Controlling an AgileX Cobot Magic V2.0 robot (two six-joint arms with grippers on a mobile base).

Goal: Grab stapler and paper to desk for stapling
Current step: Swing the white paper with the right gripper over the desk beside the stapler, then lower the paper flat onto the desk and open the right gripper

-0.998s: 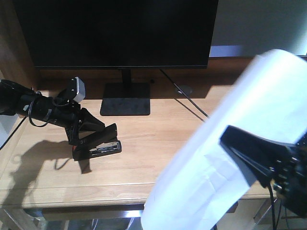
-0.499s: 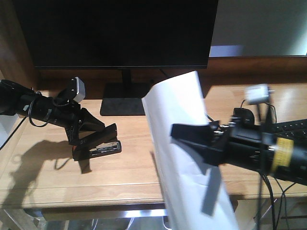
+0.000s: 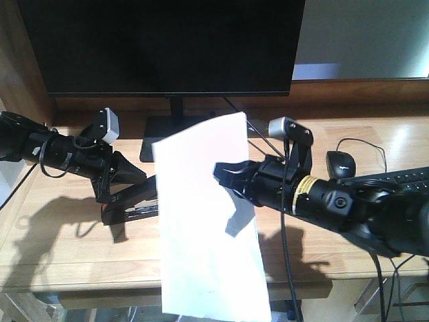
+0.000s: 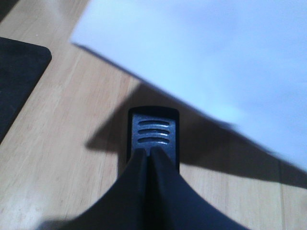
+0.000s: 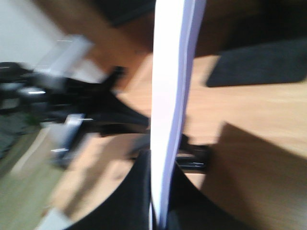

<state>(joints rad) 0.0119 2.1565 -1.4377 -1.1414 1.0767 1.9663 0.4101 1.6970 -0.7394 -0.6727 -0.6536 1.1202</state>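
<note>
surroundings: large black flat monitor at the back, with its black square foot just behind the stapler. Black computer mouse and the edge of a black keyboard are on the right. A thin black cable runs down from the monitor.
in the way: plain white rectangular sheet of paper hangs between the two arms and hides the stapler's right end in the front view. In the left wrist view it fills the upper right.
writing: yellow label on the right arm, print too small to read. The sheet is blank.
stapler: small black desktop stapler, base on the light-wood plank desk left of centre. Top arm is lifted and the mouth gapes. Grey ribbed end shows in the left wrist view.
paper: held off the desk and tilted, top corner up near the monitor foot. Seen edge-on in the blurred right wrist view.
left gripper: empty, resting on the stapler's top arm, fingers nearly together.
right gripper: pinching the sheet's right edge, one finger on each face.
</note>
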